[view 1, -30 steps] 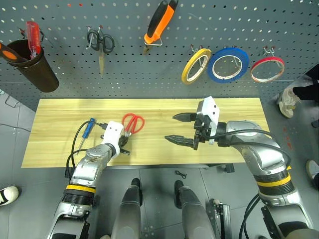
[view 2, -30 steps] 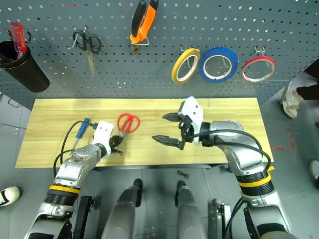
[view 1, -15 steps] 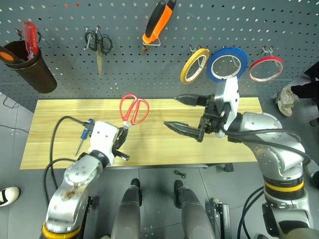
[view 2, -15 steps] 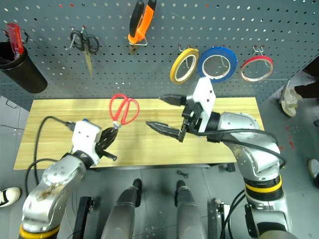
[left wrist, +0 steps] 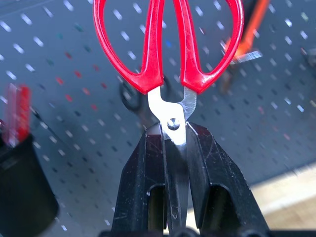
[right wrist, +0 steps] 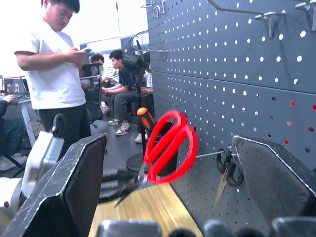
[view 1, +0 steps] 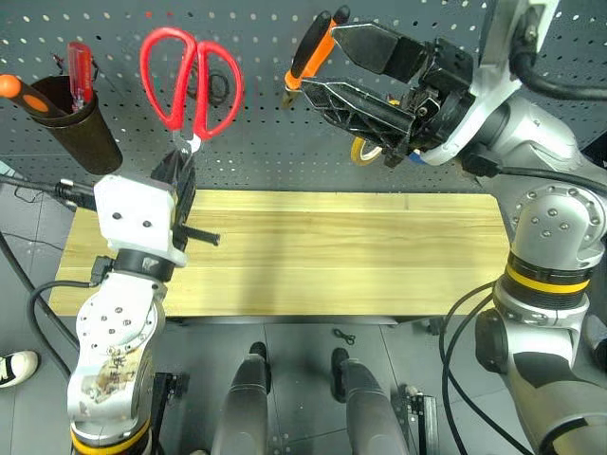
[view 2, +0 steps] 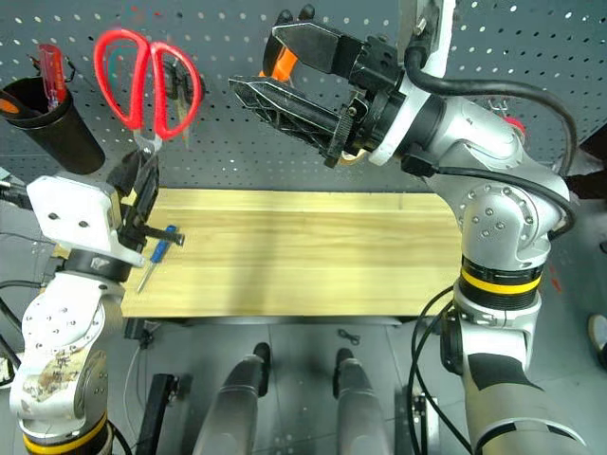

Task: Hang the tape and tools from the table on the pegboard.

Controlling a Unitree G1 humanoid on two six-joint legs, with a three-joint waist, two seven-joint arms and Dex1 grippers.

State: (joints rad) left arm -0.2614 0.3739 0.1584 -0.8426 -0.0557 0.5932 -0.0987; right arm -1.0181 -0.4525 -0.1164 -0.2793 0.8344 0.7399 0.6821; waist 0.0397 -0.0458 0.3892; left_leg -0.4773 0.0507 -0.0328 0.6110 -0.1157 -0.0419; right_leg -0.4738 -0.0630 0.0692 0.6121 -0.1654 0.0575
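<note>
My left gripper [view 1: 179, 163] is shut on the blades of the red-handled scissors [view 1: 190, 80], just below the pivot. It holds them upright, handles up, in front of the grey-blue pegboard [view 1: 114, 28]. The left wrist view shows the scissors [left wrist: 168, 44] clamped between both fingers [left wrist: 143, 177]. My right gripper [view 1: 318, 59] hangs open and empty at pegboard height, pointing left. The orange-and-black pliers [view 1: 311, 45] hang on the board behind it. The yellowish tape [view 1: 358, 152] peeks out under the right gripper. A blue-handled screwdriver [view 2: 157, 249] lies on the table [view 1: 332, 256].
Black-handled scissors [right wrist: 228, 165] hang on a hook behind the red ones. A dark cup [view 1: 83, 128] at the board's left holds red and orange screwdrivers. People [right wrist: 59, 74] stand and sit beyond the table's end.
Both arms have risen. The left gripper has carried the red scissors from just above the table up in front of the pegboard, tilting them upright. The right gripper stayed open.
</note>
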